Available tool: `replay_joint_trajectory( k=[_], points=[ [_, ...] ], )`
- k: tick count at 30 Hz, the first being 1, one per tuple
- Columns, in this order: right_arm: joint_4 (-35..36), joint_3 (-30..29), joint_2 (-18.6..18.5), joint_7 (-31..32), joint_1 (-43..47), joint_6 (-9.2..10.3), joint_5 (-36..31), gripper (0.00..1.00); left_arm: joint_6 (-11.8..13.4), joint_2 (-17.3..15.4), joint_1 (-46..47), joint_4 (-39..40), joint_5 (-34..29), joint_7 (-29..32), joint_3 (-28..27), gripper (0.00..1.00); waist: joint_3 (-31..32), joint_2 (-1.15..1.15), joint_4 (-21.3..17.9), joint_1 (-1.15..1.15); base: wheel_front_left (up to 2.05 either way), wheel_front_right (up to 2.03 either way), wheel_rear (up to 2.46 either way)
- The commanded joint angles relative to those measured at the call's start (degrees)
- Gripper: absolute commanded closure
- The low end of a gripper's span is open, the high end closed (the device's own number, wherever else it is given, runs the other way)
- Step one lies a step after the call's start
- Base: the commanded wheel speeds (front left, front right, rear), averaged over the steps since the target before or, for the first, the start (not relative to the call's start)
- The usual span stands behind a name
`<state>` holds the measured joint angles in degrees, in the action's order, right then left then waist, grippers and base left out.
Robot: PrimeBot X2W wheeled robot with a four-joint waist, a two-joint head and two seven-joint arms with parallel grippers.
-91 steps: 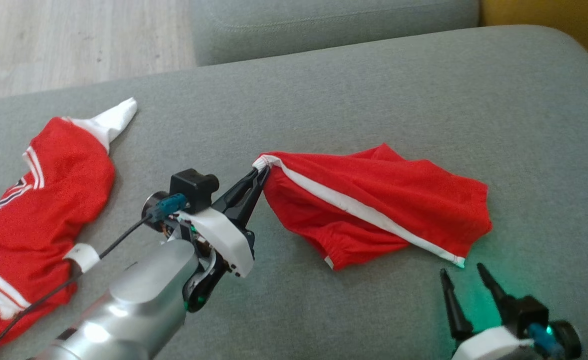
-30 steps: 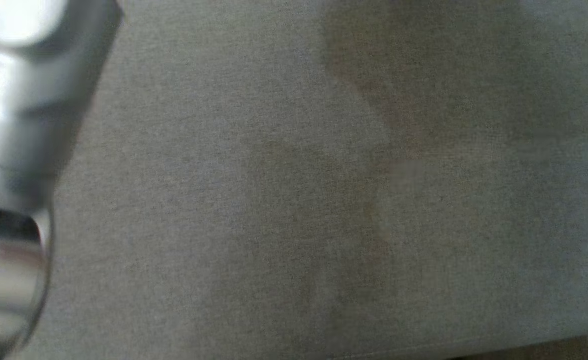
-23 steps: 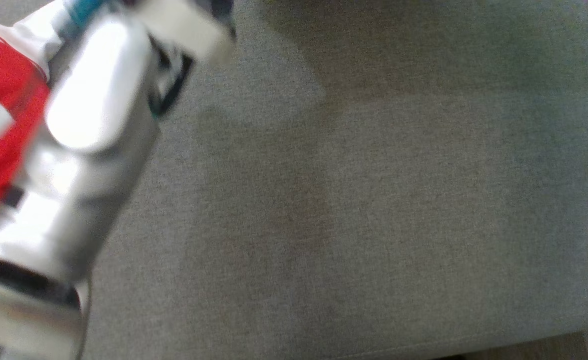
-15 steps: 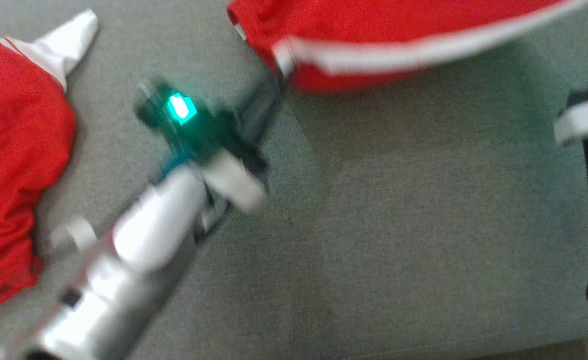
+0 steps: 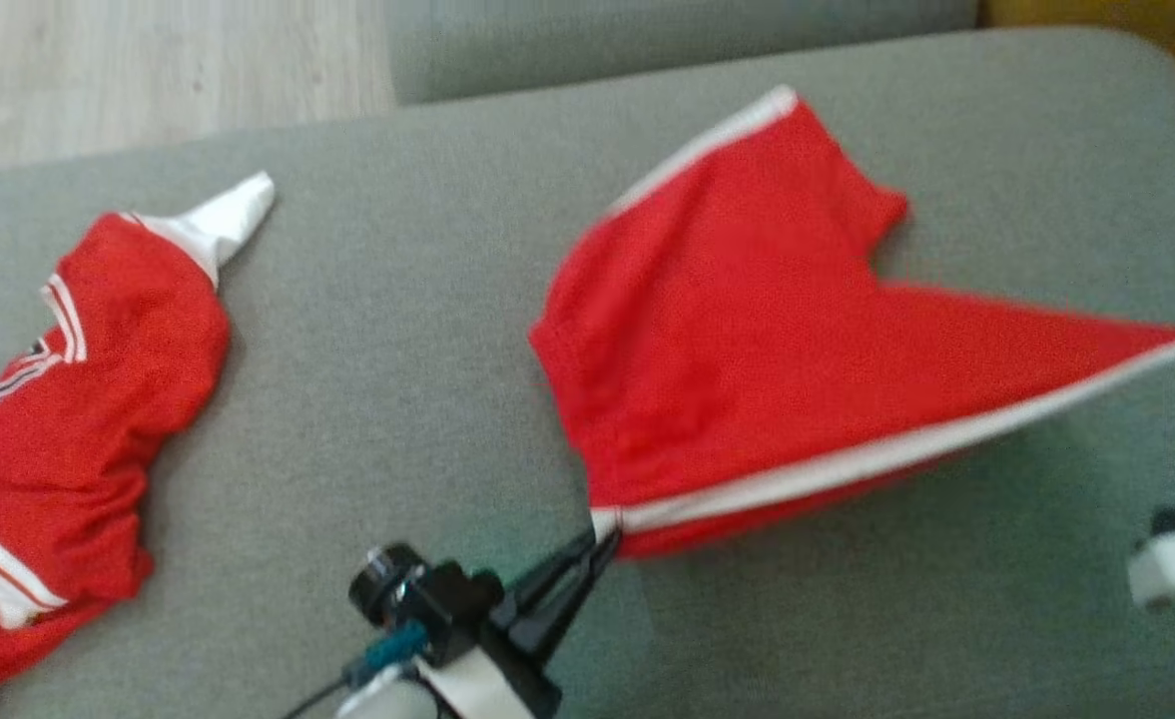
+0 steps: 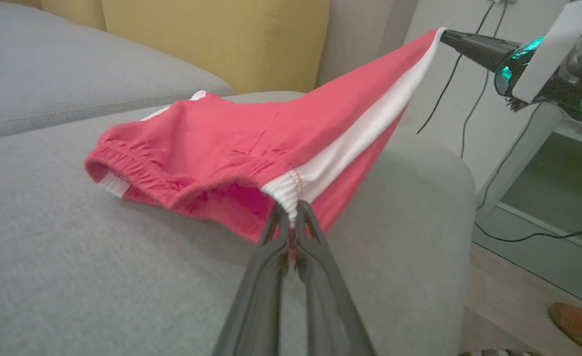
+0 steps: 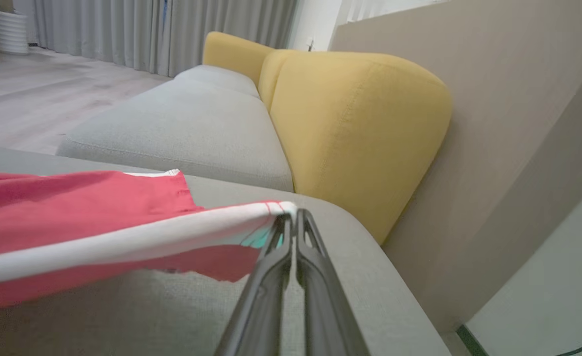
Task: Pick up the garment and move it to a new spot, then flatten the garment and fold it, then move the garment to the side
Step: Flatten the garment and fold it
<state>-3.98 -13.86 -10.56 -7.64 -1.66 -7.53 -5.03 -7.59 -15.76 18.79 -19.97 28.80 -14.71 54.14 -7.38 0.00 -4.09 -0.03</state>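
Where the head view looks down on the grey sofa cushion (image 5: 397,399), red shorts (image 5: 737,330) are stretched taut, with a red shirt (image 5: 68,399) well to their left. In the left wrist view, the left gripper (image 6: 291,217) pinches the waistband at the white stripe. In the right wrist view, the right gripper (image 7: 291,213) is clamped on the stripe's other end.

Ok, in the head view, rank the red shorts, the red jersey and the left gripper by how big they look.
1. red shorts, stretched out wide.
2. red jersey, though the picture's left edge cuts it off, so its full size is unsure.
3. left gripper, smallest, and partly cut off at the bottom edge.
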Motion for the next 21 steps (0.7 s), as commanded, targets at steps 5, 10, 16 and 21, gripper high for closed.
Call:
replay_joint_trajectory(
  k=[5,10,16,21],
  points=[
    [12.31,-1.88,0.22,4.94,8.16,0.04,0.03,1.0,0.1,-4.05,-1.95,6.06,5.05,2.06,2.54,1.0,3.68,0.0,1.42,0.03,0.0,0.0,0.0],
    [16.81,-3.27,-0.06,10.33,9.92,0.04,0.56,1.0,0.1,-3.81,-1.27,10.21,10.9,4.22,2.05,1.0,2.63,0.0,3.56,0.03,0.0,0.0,0.0],
    [12.16,-2.71,-2.59,13.71,2.42,0.04,0.91,1.0,0.1,0.34,5.66,8.11,16.26,5.63,0.82,1.0,-2.05,0.0,6.44,0.03,0.0,0.0,0.0],
    [5.44,-0.95,-5.37,14.71,-7.8,0.04,1.24,1.0,0.1,3.78,13.05,3.0,20.54,5.39,-0.84,1.0,-6.95,0.0,8.28,0.03,0.0,0.0,0.0]
  ],
)
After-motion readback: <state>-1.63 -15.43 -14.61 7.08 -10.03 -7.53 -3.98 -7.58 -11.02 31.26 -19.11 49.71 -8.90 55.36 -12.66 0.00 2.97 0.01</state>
